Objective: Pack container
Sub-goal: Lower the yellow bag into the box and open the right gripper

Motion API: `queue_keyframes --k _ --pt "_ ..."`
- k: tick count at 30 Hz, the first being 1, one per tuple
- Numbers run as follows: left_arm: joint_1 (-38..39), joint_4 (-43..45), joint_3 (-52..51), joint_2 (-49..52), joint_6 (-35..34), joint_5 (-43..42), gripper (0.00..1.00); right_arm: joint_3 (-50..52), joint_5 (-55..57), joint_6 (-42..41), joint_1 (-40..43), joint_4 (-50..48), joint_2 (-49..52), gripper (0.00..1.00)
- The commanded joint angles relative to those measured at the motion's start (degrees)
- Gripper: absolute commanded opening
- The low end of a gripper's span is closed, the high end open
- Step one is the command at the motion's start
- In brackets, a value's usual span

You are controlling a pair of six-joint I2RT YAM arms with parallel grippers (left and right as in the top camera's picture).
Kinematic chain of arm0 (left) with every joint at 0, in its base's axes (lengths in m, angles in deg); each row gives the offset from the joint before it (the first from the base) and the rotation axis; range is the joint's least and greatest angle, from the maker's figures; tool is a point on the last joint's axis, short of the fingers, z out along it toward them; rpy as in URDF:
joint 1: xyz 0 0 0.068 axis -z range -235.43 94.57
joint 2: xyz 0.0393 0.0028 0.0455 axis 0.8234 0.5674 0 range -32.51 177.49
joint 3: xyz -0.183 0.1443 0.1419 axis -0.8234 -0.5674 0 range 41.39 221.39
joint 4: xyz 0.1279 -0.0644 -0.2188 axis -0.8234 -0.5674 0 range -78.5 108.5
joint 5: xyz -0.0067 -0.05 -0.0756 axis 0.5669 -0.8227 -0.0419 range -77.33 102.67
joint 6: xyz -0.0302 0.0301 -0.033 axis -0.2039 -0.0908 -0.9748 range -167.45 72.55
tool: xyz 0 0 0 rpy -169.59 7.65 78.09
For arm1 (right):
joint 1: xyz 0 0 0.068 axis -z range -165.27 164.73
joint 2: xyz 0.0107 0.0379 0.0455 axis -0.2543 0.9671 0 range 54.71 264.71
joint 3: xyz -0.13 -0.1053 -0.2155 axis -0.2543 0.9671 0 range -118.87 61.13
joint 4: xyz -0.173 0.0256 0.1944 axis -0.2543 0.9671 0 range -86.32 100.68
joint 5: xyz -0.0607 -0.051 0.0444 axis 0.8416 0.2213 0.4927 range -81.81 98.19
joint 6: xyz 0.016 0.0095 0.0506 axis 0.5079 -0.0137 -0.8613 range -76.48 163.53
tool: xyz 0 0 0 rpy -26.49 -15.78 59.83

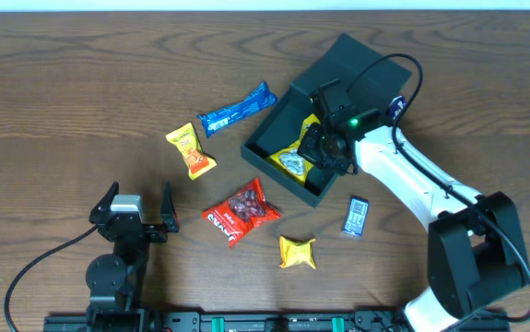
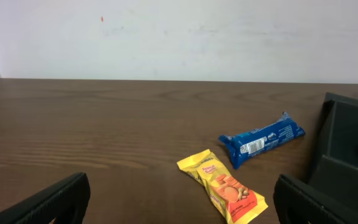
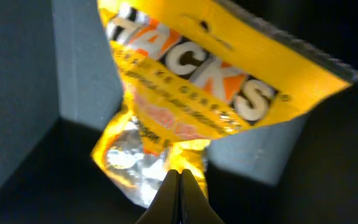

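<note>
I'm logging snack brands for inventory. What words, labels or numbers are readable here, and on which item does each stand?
"ACKS": large white letters, start cut off, on the yellow snack packet held by the right gripper inside the container; the smaller line beneath is blurred.
On the blue packet: white print, too small to read.
On the yellow-orange packet: logo blurred, unreadable.
On the red packet, small blue packet and crumpled yellow packet: too small to read.

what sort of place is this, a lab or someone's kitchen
Probably a robot lab bench, not a home: two arms mounted at a wooden table, a plain white wall behind, and snack packets staged around a dark teal box.
</note>
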Motion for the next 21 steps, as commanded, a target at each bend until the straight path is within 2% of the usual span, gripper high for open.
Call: queue_keyframes --k 1,3,15,21 --pt "-0.13 -2.56 -0.74 -0.11 -0.17 -0.66 0.95 0.31 -7.85 0.44 0.22 -1.64 -1.46 0.02" --pt "-0.13 -2.56 -0.74 -0.11 -0.17 -0.66 0.95 0.31 -10.25 0.42 -0.04 -3.61 -1.86 0.01" --pt "-0.13 -2.54 -0.74 -0.11 -0.15 -0.66 0.95 0.37 0.13 2.54 0.98 -5.20 0.26 0.02" --pt "-0.13 -2.54 -0.74 -0.11 -0.15 -0.66 0.95 0.37 0.35 2.56 0.79 -8.37 2.62 0.02"
